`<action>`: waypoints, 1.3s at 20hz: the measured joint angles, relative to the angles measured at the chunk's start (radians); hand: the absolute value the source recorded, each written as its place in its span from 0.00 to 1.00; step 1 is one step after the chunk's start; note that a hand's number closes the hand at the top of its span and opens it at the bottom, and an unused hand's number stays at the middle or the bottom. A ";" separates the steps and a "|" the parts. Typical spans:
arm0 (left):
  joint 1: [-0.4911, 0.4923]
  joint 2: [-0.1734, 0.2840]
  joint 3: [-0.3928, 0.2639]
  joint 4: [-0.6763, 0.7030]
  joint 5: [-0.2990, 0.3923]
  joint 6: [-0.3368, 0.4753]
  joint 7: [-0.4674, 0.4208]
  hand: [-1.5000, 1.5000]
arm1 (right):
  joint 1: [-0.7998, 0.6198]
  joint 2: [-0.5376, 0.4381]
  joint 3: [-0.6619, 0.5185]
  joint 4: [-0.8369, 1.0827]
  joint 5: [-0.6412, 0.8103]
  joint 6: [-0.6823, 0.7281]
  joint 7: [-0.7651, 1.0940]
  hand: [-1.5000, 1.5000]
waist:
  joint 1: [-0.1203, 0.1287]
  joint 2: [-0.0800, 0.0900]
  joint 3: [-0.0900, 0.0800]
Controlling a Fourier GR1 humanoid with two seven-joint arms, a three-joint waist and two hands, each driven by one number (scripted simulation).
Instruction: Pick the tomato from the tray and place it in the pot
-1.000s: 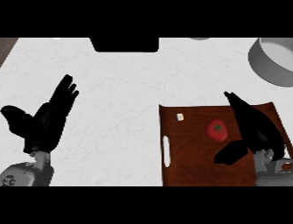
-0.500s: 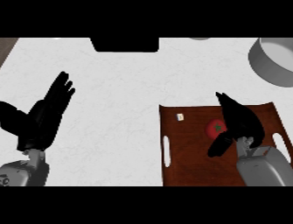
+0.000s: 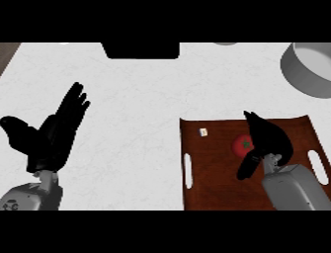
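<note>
1. Your desk (image 3: 146,94) is a white marbled surface that fills most of the view, with a strip of wood grain along its edge at about 10 o'clock.
2. Your tray (image 3: 212,173) is dark brown with a white slot handle on each long side, and it lies on the desk at about 5 o'clock.
3. Your pot (image 3: 315,69) is grey and round, standing on the desk at about 2 o'clock, well apart from the tray and cut by the right edge of the view.
4. Your left hand (image 3: 51,136) rests at about 8 o'clock over bare desk, fingers straight and pointing up, thumb spread to the side, holding nothing.
5. Your right hand (image 3: 268,141) is over the tray, fingers straight and the thumb hanging down, not wrapped round anything you can see.
6. Your tomato (image 3: 244,144) is red with a green stem spot; it lies on the tray, just beside the right hand and partly hidden by it.
7. A small pale object (image 3: 203,132) lies on the tray near its far left corner.
</note>
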 measured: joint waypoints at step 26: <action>0.026 -0.026 0.048 -0.009 -0.020 -0.038 -0.018 0.50 | 0.133 -0.537 -0.435 0.284 -0.131 -0.037 -0.884 1.00 | -0.025 0.008 0.006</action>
